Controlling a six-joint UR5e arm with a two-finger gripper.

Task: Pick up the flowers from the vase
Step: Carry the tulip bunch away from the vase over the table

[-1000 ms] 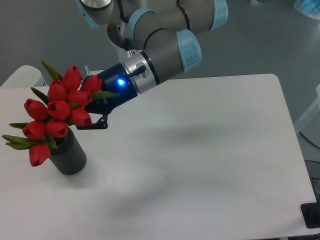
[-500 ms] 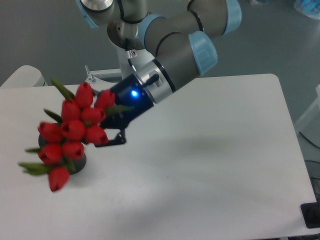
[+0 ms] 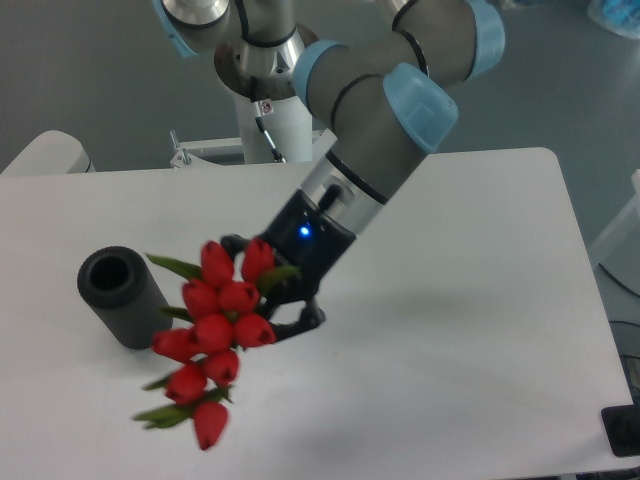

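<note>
while clamped in the gripper [image 3: 268,300], flowers [image 3: 212,338] hang free, just right of the vase [image 3: 122,296], buds trailing down-left of the fingers.

A single fixed camera looks down at an angle from in front of and above the white table [image 3: 470,330], facing the arm's base column [image 3: 278,120] at the table's far edge. It stands at middling distance: the table nearly fills the frame, its left and near edges cut off, grey floor beyond it
</note>
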